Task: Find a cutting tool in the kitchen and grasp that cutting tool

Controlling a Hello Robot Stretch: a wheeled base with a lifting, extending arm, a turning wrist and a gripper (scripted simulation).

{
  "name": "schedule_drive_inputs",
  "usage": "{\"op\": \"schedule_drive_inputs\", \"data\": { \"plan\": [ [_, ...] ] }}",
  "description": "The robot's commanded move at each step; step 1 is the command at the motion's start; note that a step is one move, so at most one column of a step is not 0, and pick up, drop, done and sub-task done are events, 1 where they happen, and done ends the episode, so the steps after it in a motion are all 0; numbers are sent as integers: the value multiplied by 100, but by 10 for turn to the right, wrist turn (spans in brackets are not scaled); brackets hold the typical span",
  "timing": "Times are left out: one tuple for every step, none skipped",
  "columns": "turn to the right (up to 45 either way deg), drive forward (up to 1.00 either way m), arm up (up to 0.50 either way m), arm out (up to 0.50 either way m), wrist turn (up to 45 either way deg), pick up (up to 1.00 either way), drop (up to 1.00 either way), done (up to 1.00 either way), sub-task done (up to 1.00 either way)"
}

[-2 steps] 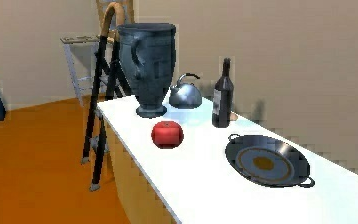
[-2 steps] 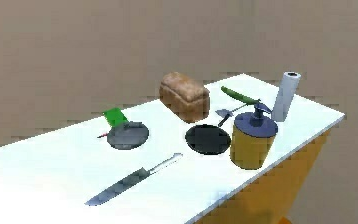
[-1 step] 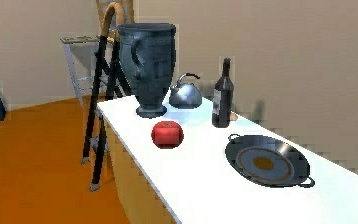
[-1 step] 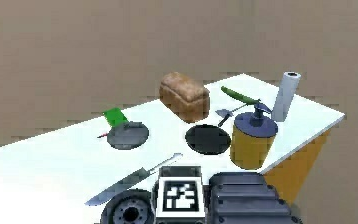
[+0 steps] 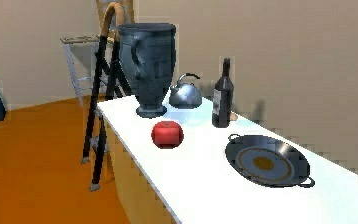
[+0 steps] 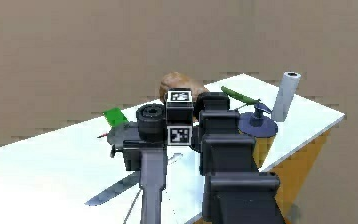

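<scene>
On the white counter, near its front edge toward the arm side view's left, lay a thin grey blade, flat and slanted. By its shape I judged it the cutting tool. Just past it, over the counter's middle, stood the gripper at the end of the arm. Whether it held anything could not be told, since the blade and a green thing lay on the counter right at it. The fingers gave no sign of their state either.

The step in hand looked to be the last approach before the grasp. To do it well, the fingers needed to take the handle end, because the bare blade lay too flat and thin to catch. Which end that was I could not make out. The descent wanted to be slow and go almost to the counter. The green thing sat close, so the safer approach was from the side away from it. A brown lump toward the back edge was well apart. The lift was best made straight up, before any pulling back.
</scene>
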Motion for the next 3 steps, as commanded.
{"op": "schedule_drive_inputs", "data": {
  "plan": [
    [0, 0, 0, 0, 450, 0, 0, 0, 0],
    [0, 0, 0, 0, 450, 0, 0, 0, 0],
    [0, 0, 0, 0, 240, 0, 0, 0, 0]
  ]
}}
